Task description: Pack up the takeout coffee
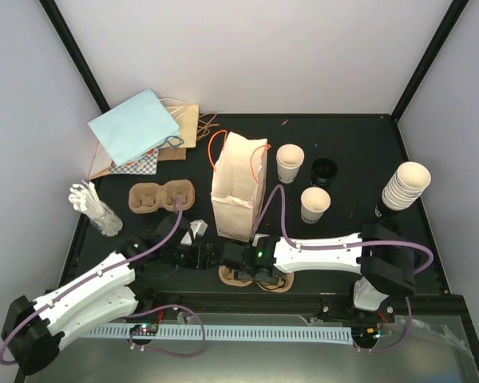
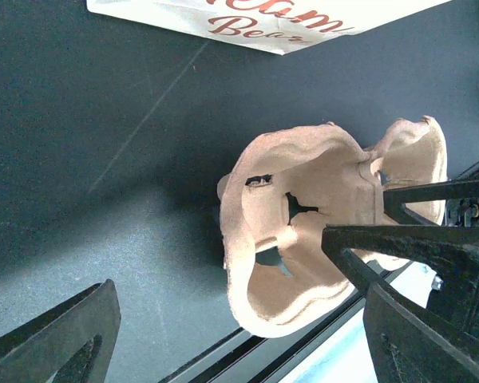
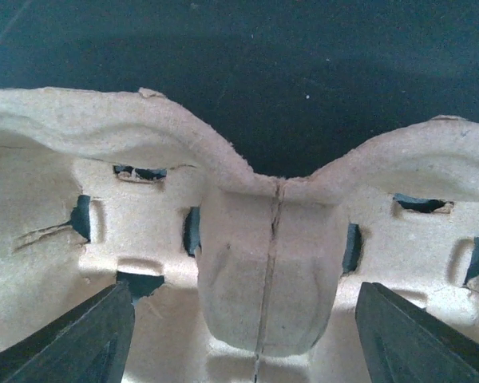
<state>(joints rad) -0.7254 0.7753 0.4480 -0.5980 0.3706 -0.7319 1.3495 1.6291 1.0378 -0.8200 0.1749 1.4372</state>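
Observation:
Two cream-white takeout coffee cups stand to the right of the bag, one at the back (image 1: pixel 290 162) and one nearer (image 1: pixel 314 204). Both show open tops, and a black lid (image 1: pixel 324 169) lies between them. A brown pulp cup tray (image 1: pixel 229 278) lies at the near edge of the table. My right gripper (image 1: pixel 243 265) hangs over it, open. Its fingers straddle the tray's middle divider (image 3: pixel 267 263) without touching it. My left gripper (image 1: pixel 195 243) is open just left of that tray (image 2: pixel 319 199), holding nothing.
A printed paper bag (image 1: pixel 238 187) with orange handles stands upright mid-table. A second pulp tray (image 1: pixel 161 195) lies to its left. Beyond that are a cup of stirrers (image 1: pixel 96 209) and flat bags (image 1: pixel 140 128). A stack of empty cups (image 1: pixel 405 185) stands at the right.

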